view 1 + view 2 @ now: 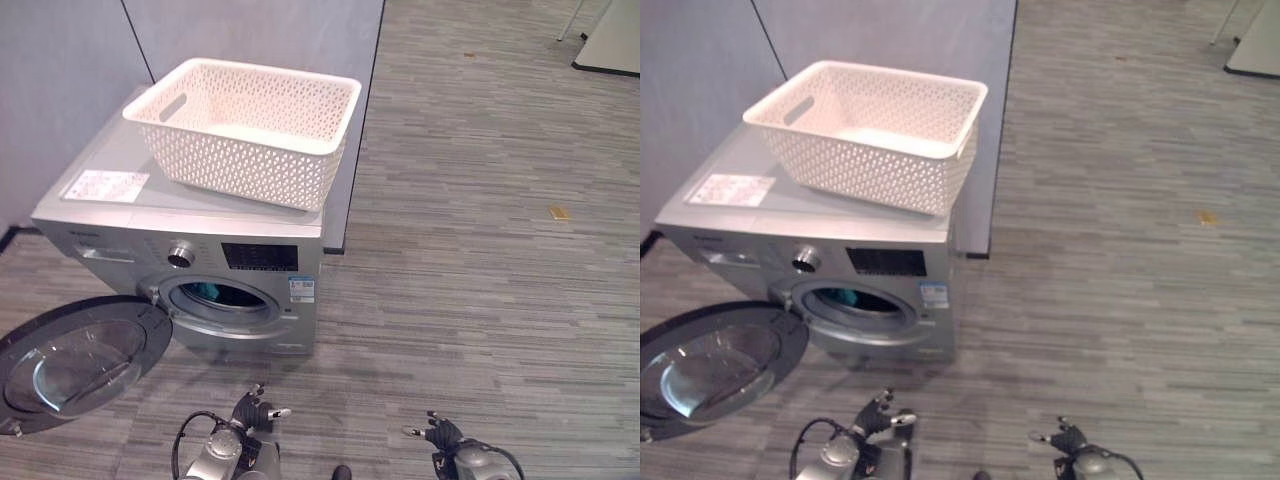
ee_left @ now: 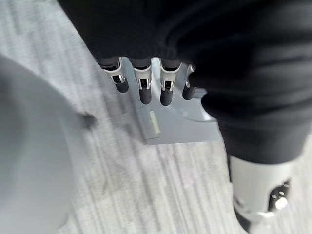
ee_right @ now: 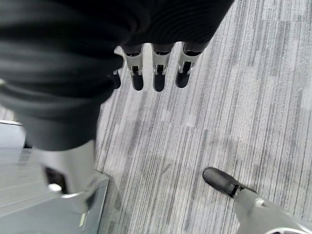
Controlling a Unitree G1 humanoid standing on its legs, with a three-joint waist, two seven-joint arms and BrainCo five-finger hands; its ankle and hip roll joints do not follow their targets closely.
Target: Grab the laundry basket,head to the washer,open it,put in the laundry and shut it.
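the laundry basket sat on top of the washer, toward its right rear, and looked empty as far as its inside showed; something blue-green lay inside the drum opening, so the laundry was judged loaded; the round door hung wide open to the washer's left, lying low over the floor; by that reading, grabbing, walking, opening and loading were done, and only shutting the door was left; the left hand hung low in front of the washer, its fingers straight and relaxed, holding nothing; the right hand hung well to the right over the striped floor, fingers likewise loose and empty; for room, the door's swing back to the drum looked free of obstacles, though the left hand would need to get outside the door's far edge to push it; a grey partition closed off the space behind the washer, while the floor to the right lay open apart from a small scrap well away
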